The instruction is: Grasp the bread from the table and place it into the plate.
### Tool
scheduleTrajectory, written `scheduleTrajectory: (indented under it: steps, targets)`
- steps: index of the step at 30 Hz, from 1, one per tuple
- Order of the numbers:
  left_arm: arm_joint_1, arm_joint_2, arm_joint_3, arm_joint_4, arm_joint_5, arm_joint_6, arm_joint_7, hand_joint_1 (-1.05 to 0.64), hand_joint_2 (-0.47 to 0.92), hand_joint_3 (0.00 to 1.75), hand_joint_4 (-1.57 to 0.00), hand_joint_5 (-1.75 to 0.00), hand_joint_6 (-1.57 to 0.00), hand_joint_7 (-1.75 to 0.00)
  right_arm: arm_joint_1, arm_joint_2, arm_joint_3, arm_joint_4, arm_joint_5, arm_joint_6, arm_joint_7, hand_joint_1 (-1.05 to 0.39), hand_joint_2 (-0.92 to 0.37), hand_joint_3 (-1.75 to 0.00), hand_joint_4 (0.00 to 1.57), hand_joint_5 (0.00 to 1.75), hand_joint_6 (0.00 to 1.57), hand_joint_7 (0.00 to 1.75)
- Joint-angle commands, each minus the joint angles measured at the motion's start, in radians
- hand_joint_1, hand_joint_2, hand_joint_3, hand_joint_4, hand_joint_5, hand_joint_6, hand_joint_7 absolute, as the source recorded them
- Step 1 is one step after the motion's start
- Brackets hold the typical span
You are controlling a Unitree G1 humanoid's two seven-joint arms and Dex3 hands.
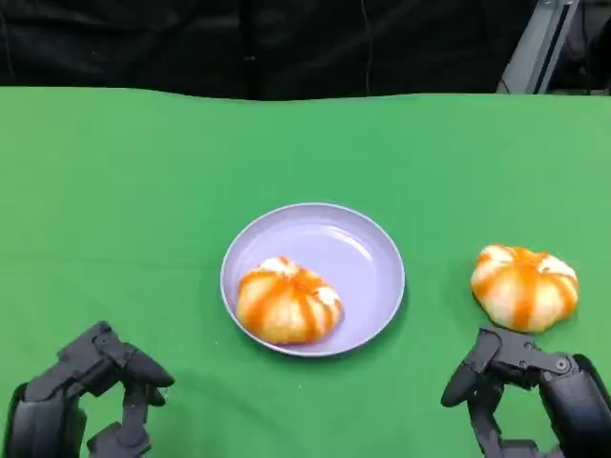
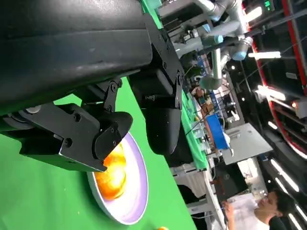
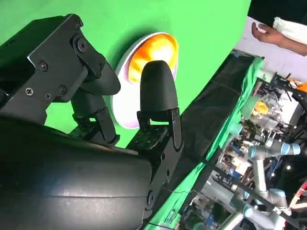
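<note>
Head view: on the green surface (image 1: 124, 210), a lavender plate (image 1: 368, 253) sits at centre frame with one orange-striped bread bun (image 1: 286, 301) resting in its lower-left part, while a second bun (image 1: 524, 286) lies on the cloth at the right, well apart from the plate. The right hand (image 1: 520, 382) hangs at the lower right of the frame, just below that second bun and not touching it, its fingers nearly closed and holding nothing. The left hand (image 1: 91, 396) sits at the lower left, well away from the plate, fingers likewise nearly closed and empty. Left wrist view: the left hand (image 2: 120, 120) reaches in from the upper left, its black fingers (image 2: 160, 122) nearly closed over bare cloth; the plate (image 2: 139, 191) appears at lower centre just past the fingertips, the bun in the plate (image 2: 112, 175) glowing orange inside it, partly hidden behind a finger. A person (image 2: 268, 211) stands at the lower right edge, beyond the surface. Right wrist view: the right hand (image 3: 105, 105) shows its fingers (image 3: 157, 91) nearly closed with nothing between them; the plate (image 3: 122, 108) and its bun (image 3: 156, 50) lie beyond the fingertips at upper centre, and a person's hand (image 3: 266, 33) shows at the upper right.
</note>
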Motion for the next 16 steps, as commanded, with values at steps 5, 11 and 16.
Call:
scheduleTrajectory:
  steps: [5,11,16]
  targets:
    - [-0.026,-0.016,0.024,0.059,0.003,-0.041,-0.019,0.17,0.47,1.27,-0.78,-1.74,-0.75,-1.51,-0.011,-0.013,-0.015,0.024,-0.007,-0.014,-0.007,0.09,-0.34,-1.40,0.84,1.60,0.81,1.32]
    - [-0.032,-0.023,0.038,0.059,0.021,-0.040,-0.017,0.13,0.46,1.26,-0.79,-1.71,-0.77,-1.47,-0.024,-0.012,-0.015,0.044,-0.004,-0.036,-0.005,0.10,-0.33,-1.43,0.85,1.59,0.81,1.32]
    - [-0.032,-0.019,0.047,0.053,0.010,-0.030,-0.028,0.14,0.48,1.24,-0.79,-1.71,-0.77,-1.48,-0.019,-0.008,-0.010,0.027,-0.016,-0.031,-0.006,0.09,-0.32,-1.43,0.85,1.58,0.81,1.33]
